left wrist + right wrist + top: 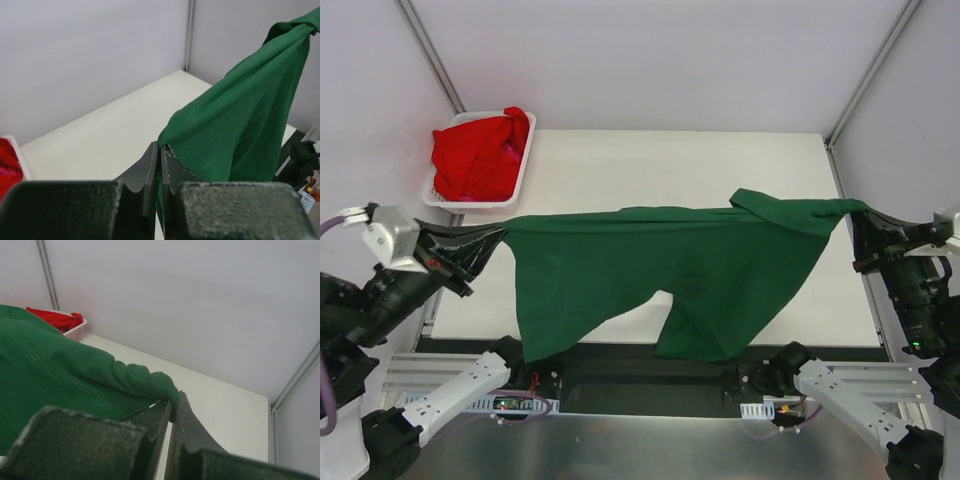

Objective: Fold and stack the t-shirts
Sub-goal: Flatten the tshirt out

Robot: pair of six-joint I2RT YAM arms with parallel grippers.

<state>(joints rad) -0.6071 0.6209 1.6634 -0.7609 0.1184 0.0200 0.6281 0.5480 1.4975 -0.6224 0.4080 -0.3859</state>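
Currently held: green shirt [700, 260], stretched in the air between both grippers, right of the basket [470, 203].
Left gripper [498, 238]: jaws closed on one shirt end, near basket.
Right gripper [860, 212]: jaws pinch the other end, far from basket.
Basket content: red shirt [475, 155].
Under green shirt: table [670, 165].
White label [306, 201]: too small to read.

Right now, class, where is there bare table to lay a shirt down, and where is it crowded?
Free: the far table strip between basket, back wall and stretched green shirt. Crowded: the near half under that shirt, and the basket heaped with red shirts.
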